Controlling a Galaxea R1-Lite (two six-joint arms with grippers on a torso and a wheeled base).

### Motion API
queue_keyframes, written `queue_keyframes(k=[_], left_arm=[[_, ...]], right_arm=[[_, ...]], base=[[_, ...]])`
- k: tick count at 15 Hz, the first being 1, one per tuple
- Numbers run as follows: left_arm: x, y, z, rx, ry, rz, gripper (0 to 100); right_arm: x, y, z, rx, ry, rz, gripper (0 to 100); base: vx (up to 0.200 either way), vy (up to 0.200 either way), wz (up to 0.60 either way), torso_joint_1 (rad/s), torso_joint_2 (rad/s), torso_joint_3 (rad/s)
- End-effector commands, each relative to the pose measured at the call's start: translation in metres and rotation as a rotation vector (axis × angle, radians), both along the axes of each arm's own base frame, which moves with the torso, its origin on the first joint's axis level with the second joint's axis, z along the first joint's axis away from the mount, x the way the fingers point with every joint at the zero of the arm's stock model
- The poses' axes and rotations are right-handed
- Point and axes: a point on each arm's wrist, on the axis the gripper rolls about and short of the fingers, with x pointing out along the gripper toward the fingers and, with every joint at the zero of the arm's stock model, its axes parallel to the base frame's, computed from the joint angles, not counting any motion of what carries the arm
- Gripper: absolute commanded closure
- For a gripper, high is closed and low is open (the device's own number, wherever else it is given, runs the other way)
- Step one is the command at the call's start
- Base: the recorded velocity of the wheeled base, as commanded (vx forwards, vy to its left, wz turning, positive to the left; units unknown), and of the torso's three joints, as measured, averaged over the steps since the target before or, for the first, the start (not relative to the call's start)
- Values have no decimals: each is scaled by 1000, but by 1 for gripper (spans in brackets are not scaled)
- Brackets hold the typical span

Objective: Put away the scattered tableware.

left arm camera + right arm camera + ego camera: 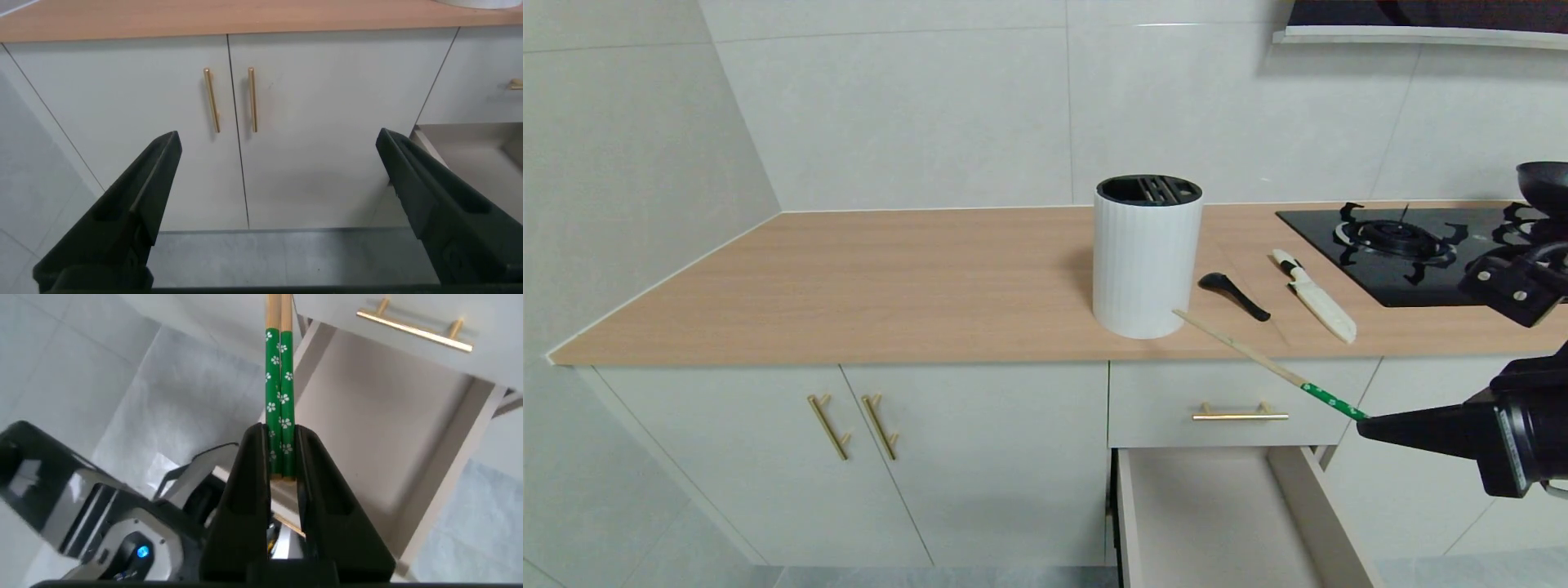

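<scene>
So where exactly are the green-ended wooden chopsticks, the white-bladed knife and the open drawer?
green-ended wooden chopsticks (279,400): right wrist view, on the green flowered end.
white-bladed knife (1325,312): head view, middle of the blade.
open drawer (1209,514): head view, bare floor inside.

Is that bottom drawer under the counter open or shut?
Open: the lower drawer juts out beneath the shut upper drawer, its inside showing.

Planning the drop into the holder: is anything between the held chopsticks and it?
Nothing visible. The chopsticks in the right gripper point at the holder's side. The spoon and knife lie flat on the counter, to the holder's right.
</scene>
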Motion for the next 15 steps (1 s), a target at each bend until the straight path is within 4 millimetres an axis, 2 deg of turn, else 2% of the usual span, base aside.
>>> queue_keyframes(k=[1, 5, 15], left_arm=[[0, 0, 0, -2, 0, 0, 0], [0, 0, 0, 0, 0, 0, 0], [0, 0, 0, 0, 0, -1, 0]], right_arm=[[5, 4, -12, -21, 46, 13, 100], [5, 8, -16, -28, 58, 36, 100], [10, 13, -29, -59, 98, 59, 100]], base=[[0, 0, 0, 0, 0, 0], [0, 0, 0, -50, 126, 71], [0, 0, 0, -177, 465, 283]])
